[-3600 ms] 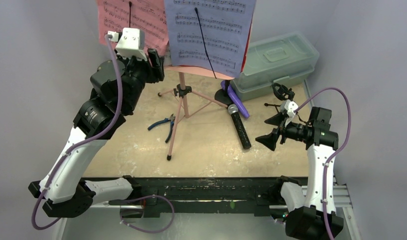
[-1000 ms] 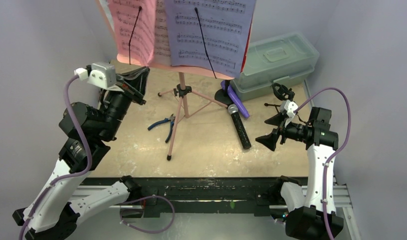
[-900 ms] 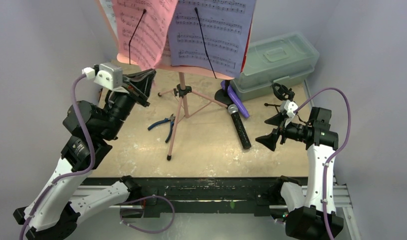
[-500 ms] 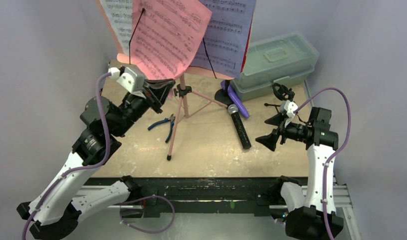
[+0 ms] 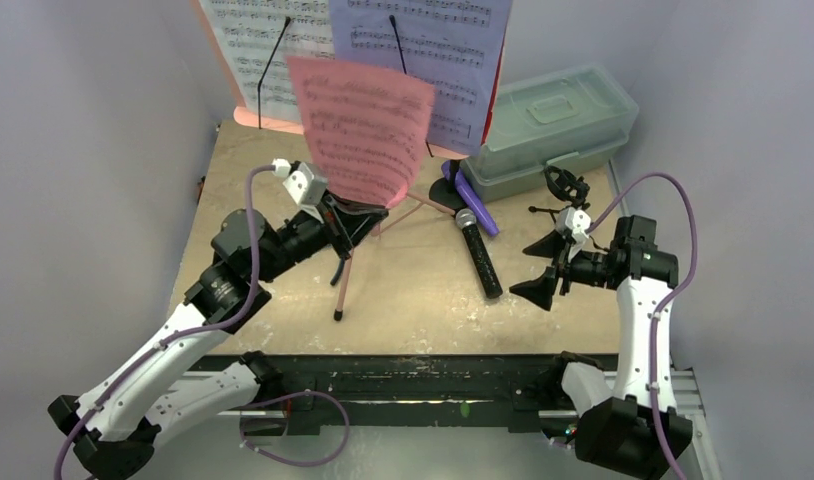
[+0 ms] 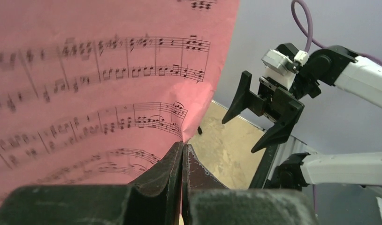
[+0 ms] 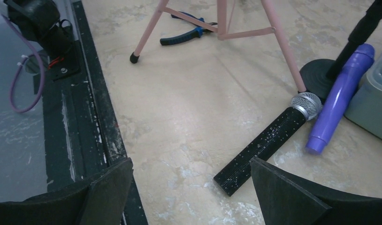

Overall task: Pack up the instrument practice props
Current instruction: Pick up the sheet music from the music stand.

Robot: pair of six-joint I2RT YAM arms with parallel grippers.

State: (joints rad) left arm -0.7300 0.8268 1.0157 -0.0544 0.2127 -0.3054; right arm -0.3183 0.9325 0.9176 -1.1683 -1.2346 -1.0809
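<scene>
Tabletop: you are early in the job. Nothing shows as packed, and the lidded box at the far right sits closed.
Left arm: reaching forward high over the middle, wrist tipped up. The left gripper has its fingers pinched tight on the bottom edge of the red sheet.
Right arm: raised at the right edge, elbow bent. The right gripper points left, fingers spread wide and empty.
Music rack: standing on its tripod, holding the white sheet and the lavender sheet.
Red sheet: upright in the air, and it looks clear of the rack.
Mics: the black mic and purple mic lie just beside each other near the box, yet to be packed.
Supports: a black support stands by the box, untouched.
</scene>
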